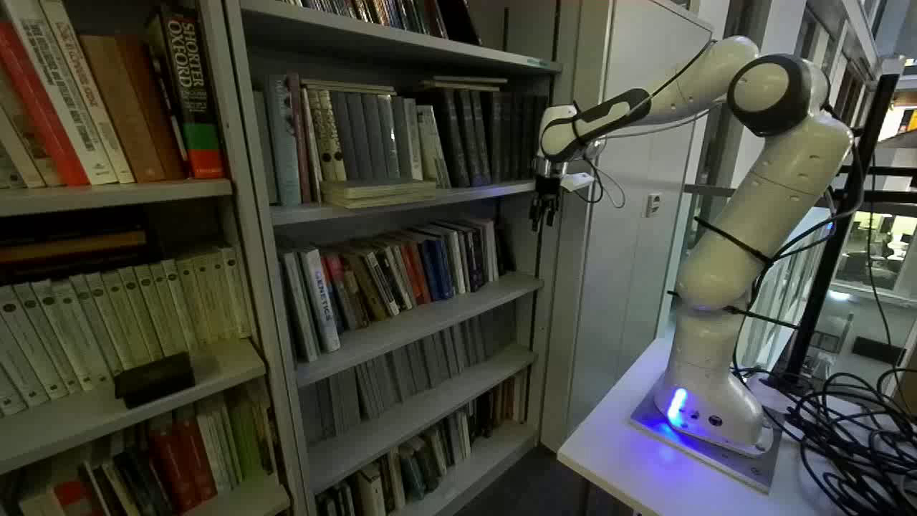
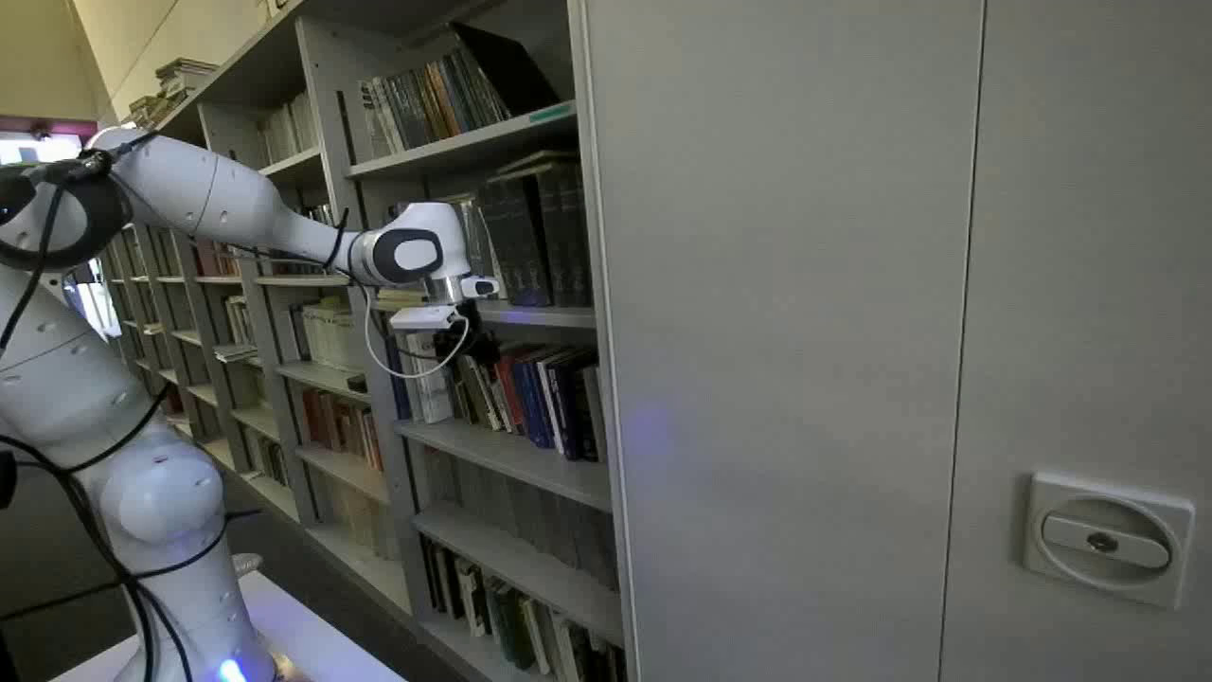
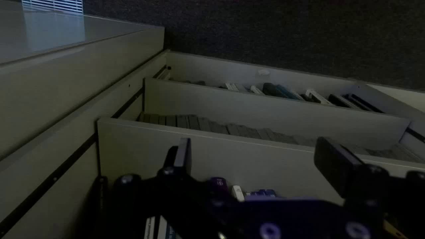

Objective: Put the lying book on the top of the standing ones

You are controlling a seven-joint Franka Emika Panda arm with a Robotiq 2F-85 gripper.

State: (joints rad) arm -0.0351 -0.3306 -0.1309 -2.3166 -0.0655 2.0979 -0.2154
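Observation:
The lying book (image 1: 380, 192) is cream-coloured and rests flat near the front of a shelf, in what looks like a low pile. Behind it, on the same shelf, are the standing ones (image 1: 369, 136), with grey, white and dark spines; a few lean. In an exterior view the arm hides much of this row, and dark volumes (image 2: 516, 237) show past it. My gripper (image 1: 544, 213) points down in front of the shelves' right end, well to the right of the lying book. Seen in the wrist view, the gripper (image 3: 253, 149) is open, with nothing between its fingers. The lying book is outside the wrist view.
Thin books (image 1: 347, 87) lie across the upright row's top, under an upper shelf (image 1: 401, 32). Colourful books (image 1: 401, 265) fill the shelf below. A cabinet (image 2: 776, 284) adjoins the shelves. A dark box (image 1: 154, 378) sits on a left shelf. Cables (image 2: 417, 374) hang at the wrist.

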